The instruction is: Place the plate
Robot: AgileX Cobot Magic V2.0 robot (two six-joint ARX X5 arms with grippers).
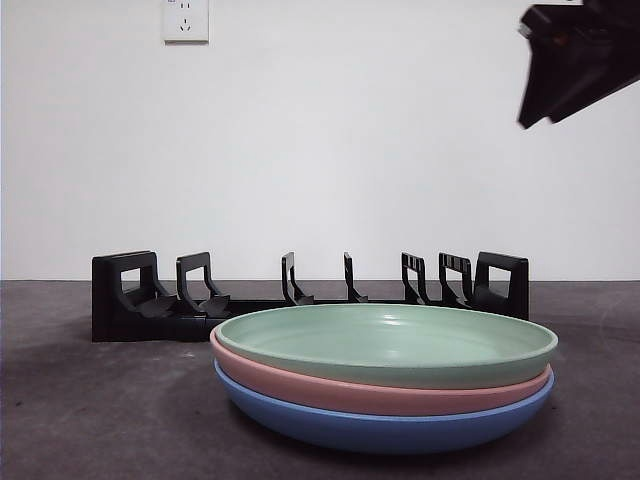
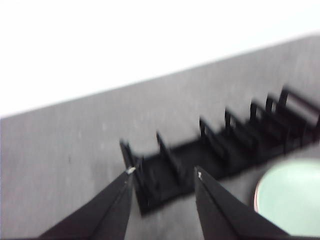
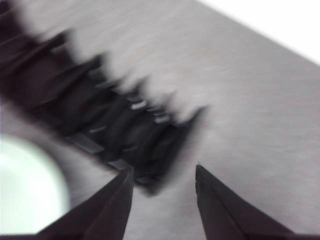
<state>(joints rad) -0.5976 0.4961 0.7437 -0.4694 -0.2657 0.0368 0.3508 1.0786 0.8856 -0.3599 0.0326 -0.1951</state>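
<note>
A green plate (image 1: 385, 338) lies on top of a pink plate (image 1: 300, 382) and a blue plate (image 1: 340, 425), stacked flat near the table's front. Behind them stands a black slotted plate rack (image 1: 130, 295). My right gripper (image 3: 162, 172) is open and empty, high above the rack's right end (image 3: 125, 127); it shows as a black tip (image 1: 575, 60) at the top right of the front view. My left gripper (image 2: 162, 172) is open and empty above the rack's left end (image 2: 165, 170). The green plate shows at an edge of both wrist views (image 2: 292, 197) (image 3: 27, 187).
A grey table (image 1: 80, 410) runs to a white wall with a socket (image 1: 186, 20) at the upper left. Both wrist views are blurred.
</note>
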